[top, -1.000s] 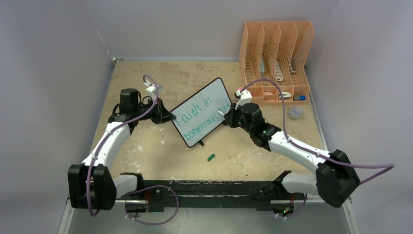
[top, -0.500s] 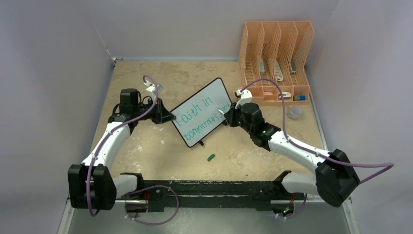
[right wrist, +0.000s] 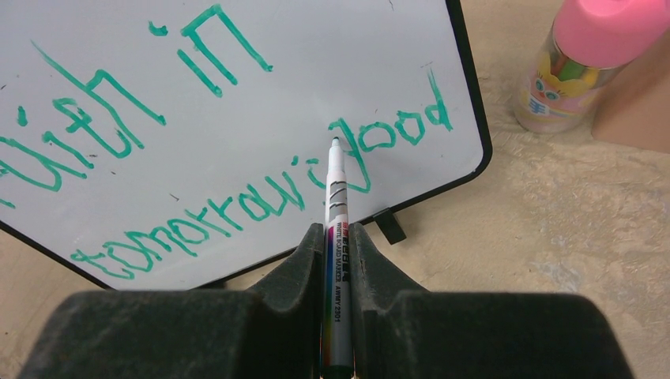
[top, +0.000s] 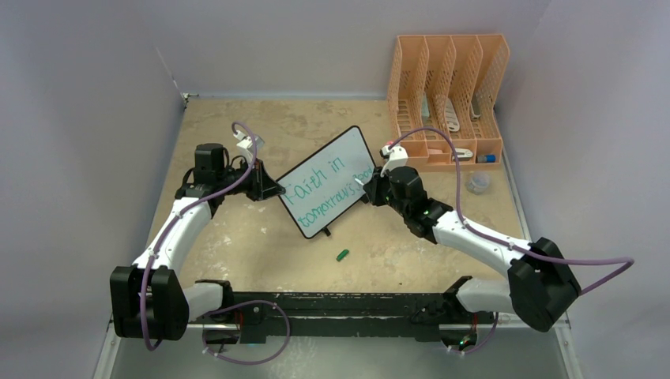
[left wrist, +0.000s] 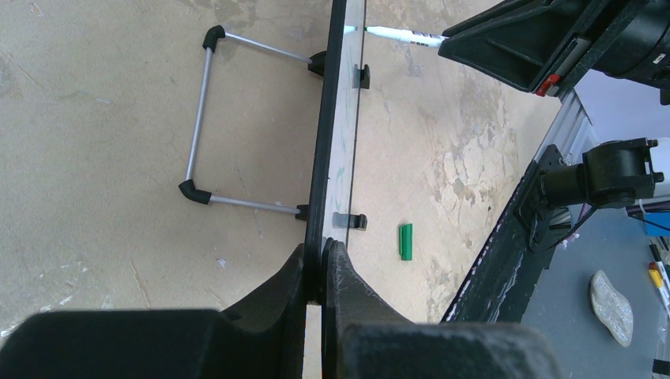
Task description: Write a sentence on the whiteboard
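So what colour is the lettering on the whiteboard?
Green lettering, clearest in the right wrist view.

Tan mottled bench [top: 237, 229]: whiteboard [top: 328, 181] stands mid-bench, green cap [top: 342, 255] lies toward near edge, orange file rack [top: 446, 95] at far right corner, clear container [top: 477, 183] by right edge.

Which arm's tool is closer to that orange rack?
Right. The right tool holds a marker just left of the orange rack; the left tool grips the opposite edge of the whiteboard, farther away.

I read the green sentence [right wrist: 257, 204] on the whiteboard [right wrist: 332, 47]: "Faith in" above "tomorrow's good". The marker [right wrist: 336, 229] barrel says "WHITE BOARD MARKER"; I can't make out its smaller print.
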`<state>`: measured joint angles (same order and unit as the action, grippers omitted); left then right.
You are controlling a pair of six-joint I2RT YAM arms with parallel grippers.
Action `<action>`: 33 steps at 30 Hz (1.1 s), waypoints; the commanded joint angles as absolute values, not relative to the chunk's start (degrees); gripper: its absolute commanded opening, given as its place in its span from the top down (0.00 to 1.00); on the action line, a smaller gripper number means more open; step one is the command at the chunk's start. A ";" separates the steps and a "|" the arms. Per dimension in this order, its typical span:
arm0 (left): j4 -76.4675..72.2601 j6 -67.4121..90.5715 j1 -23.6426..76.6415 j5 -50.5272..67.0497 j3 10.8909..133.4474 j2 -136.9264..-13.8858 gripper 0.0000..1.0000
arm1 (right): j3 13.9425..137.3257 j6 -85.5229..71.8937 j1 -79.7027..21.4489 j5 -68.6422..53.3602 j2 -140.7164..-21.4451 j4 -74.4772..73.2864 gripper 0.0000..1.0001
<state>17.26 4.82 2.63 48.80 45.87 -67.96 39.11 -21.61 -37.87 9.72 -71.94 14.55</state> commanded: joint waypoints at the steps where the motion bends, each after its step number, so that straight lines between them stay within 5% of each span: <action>1: 18.01 0.35 1.91 41.18 45.80 -68.99 1.00 | 41.15 -21.87 -38.19 10.70 -70.94 17.66 1.00; 33: 18.02 0.35 1.86 41.22 45.83 -68.95 1.00 | 42.25 -22.41 -38.19 10.02 -72.92 17.49 1.00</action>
<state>17.26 4.82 2.63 48.80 45.87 -67.96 39.57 -22.06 -37.87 9.61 -72.88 15.66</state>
